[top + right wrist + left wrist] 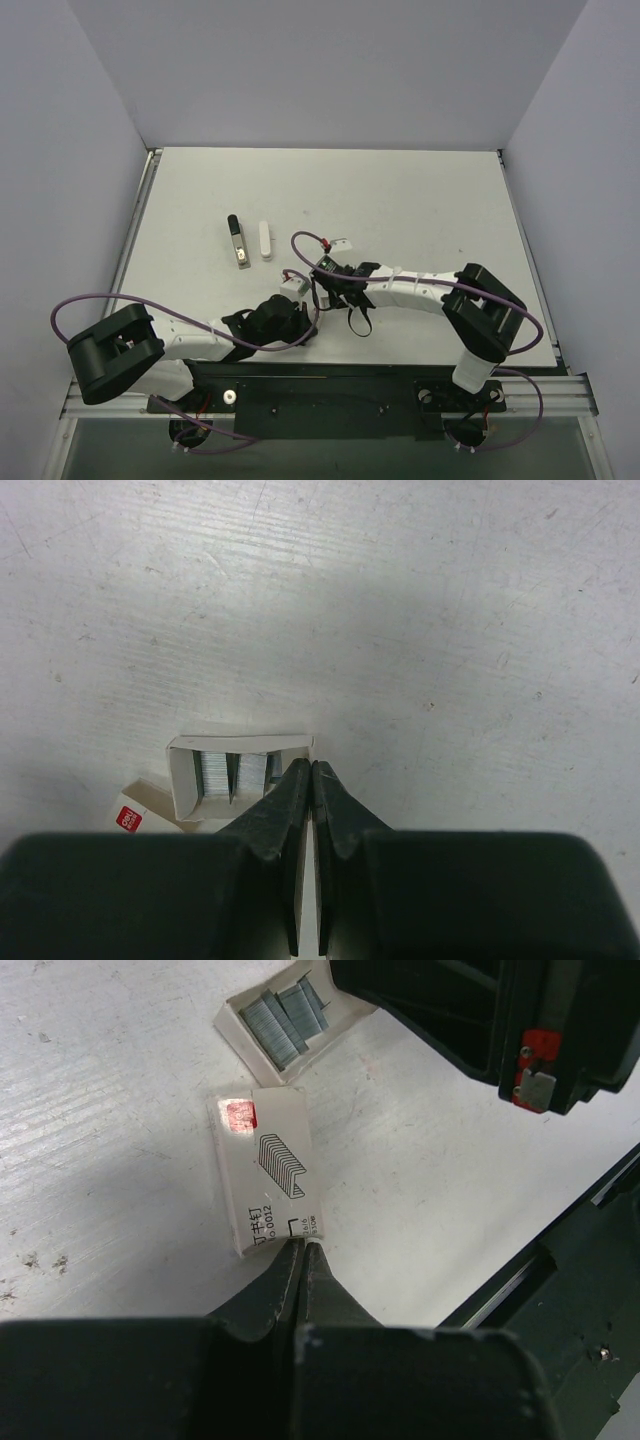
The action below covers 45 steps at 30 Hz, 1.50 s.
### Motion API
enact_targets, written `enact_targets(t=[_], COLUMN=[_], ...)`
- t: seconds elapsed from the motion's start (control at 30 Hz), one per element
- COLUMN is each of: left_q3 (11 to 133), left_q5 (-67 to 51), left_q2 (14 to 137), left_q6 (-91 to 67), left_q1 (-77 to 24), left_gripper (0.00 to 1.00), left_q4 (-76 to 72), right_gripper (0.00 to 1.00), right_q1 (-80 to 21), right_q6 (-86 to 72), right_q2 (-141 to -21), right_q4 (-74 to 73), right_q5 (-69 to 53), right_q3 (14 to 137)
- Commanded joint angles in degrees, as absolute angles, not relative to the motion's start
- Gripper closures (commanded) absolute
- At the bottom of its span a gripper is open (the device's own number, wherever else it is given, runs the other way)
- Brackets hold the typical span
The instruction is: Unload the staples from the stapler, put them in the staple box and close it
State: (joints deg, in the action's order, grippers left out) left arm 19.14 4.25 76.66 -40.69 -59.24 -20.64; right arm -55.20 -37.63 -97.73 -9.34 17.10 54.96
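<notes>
The stapler lies in two pieces at the table's left middle: the black-and-silver base bar (pixel 240 243) and the white top bar (pixel 265 240) beside it. Both grippers are well to its right. My left gripper (pixel 303 1246) is shut, its tips touching the near edge of a white staple-box sleeve (pixel 262 1165). My right gripper (pixel 311 768) is shut, its tips at the right wall of an open cardboard tray (pixel 184 780). Grey strips of staples (pixel 232 776) lie in that tray and also show in the left wrist view (pixel 285 1022).
In the top view the two grippers (pixel 293 285) (pixel 324 268) meet near the table's middle front. A small white tag (pixel 343 243) sits by the purple cable. Grey walls close in the table on three sides.
</notes>
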Motion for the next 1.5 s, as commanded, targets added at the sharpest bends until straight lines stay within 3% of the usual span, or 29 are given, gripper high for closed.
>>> enact_targets(t=[0.0,1.47], left_q3=[20.8,20.3], left_q5=[4.7,5.9], left_q2=[77.1,76.6], left_q6=[-39.7,-39.6], left_q1=[-59.9,-60.5], left_gripper=[1.00,1.00], left_q4=[-21.0,-19.8], right_gripper=[1.00,1.00], right_q1=[-56.4,-63.1], right_q6=[-37.9,-43.5], right_q2=[-96.9,-88.2], right_q4=[-11.6,-13.4], right_q5=[18.4,22.4], right_q3=[54.2,41.5])
